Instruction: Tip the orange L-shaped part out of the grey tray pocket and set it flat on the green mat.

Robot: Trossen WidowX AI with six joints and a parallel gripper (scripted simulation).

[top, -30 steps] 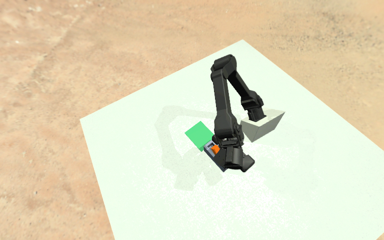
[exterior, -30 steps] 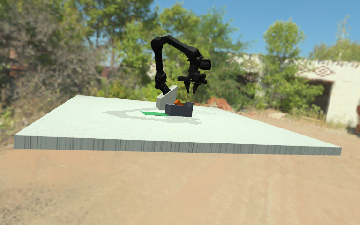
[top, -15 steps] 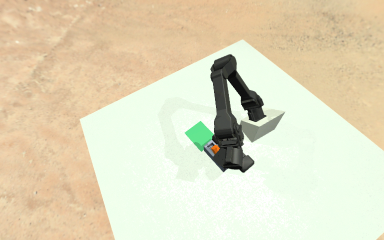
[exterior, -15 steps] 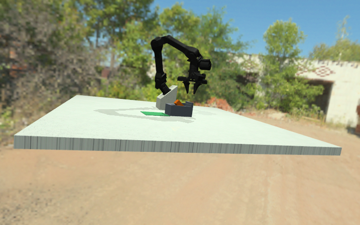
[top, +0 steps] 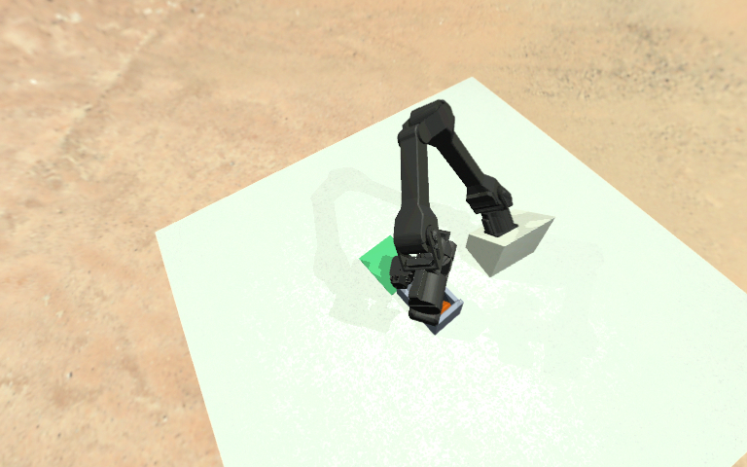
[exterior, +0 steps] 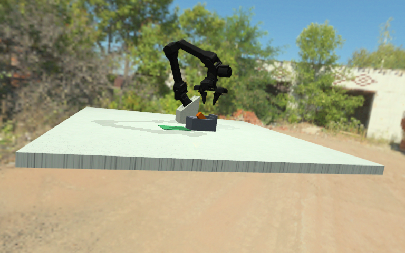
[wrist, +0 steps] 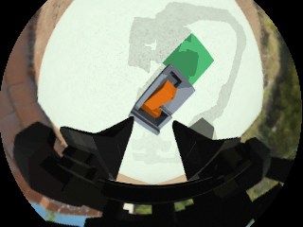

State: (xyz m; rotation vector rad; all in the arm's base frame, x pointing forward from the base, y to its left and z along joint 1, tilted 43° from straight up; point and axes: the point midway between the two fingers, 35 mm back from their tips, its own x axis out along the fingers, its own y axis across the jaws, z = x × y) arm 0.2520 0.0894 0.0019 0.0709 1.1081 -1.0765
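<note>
The orange L-shaped part (exterior: 201,115) (wrist: 158,100) (top: 444,305) lies in the grey tray (exterior: 200,124) (wrist: 184,93) (top: 449,318). In the exterior view one end of it sticks up above the tray rim, tilted. My gripper (exterior: 210,102) (wrist: 153,121) is open and empty. It hangs well above the tray, fingers pointing down, touching nothing. The green mat (exterior: 174,127) (wrist: 195,59) (top: 375,257) lies flat right beside the tray. In the top view the wrist hides the fingers and most of the tray.
The arm's base stands on a pale grey wedge block (top: 509,248) (exterior: 186,112) behind the tray. Everything rests on a pale slab table (top: 275,330) (exterior: 119,140) with sandy ground around it.
</note>
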